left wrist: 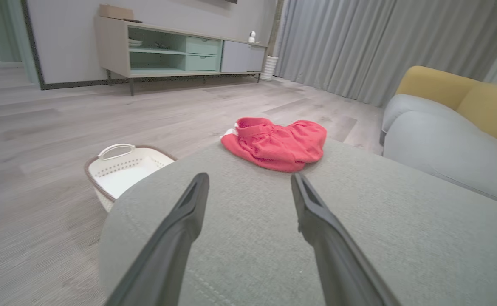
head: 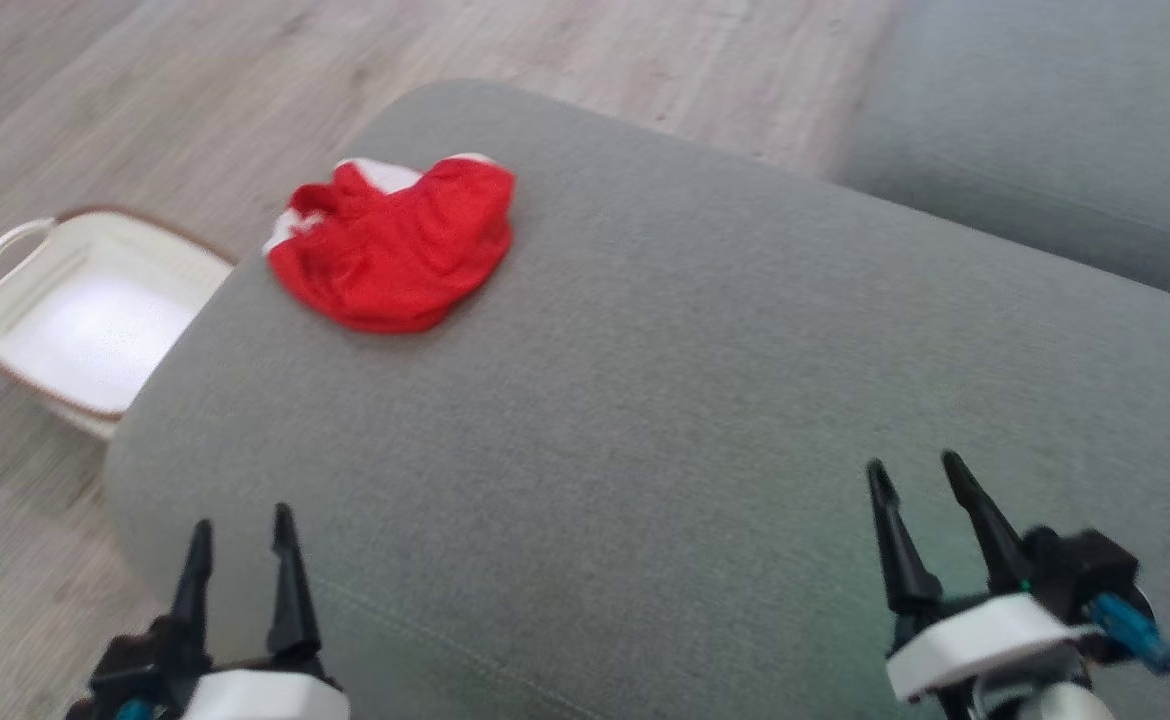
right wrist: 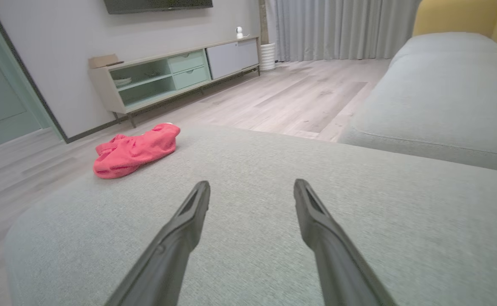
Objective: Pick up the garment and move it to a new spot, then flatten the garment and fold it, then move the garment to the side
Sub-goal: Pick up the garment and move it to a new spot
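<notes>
Two robot grippers seen from above: left gripper [head: 243, 518] & right gripper [head: 913, 462]. Each has two long, slim black fingers [head: 294, 600] tapering to pointed tips, set on a black mount above a rounded white housing [head: 985, 640]. Right one carries a boxy black block [head: 1085, 570] w/ a blue cable connector [head: 1130, 625] & thin dark lead. In wrist views the fingers look dark grey, w/ recessed inner faces near the tips.

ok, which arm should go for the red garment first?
Left, probably. The garment lies crumpled near the far left edge of the cushion, almost straight ahead of the open left gripper. The right gripper, also open, would have to reach diagonally across the cushion.
</notes>
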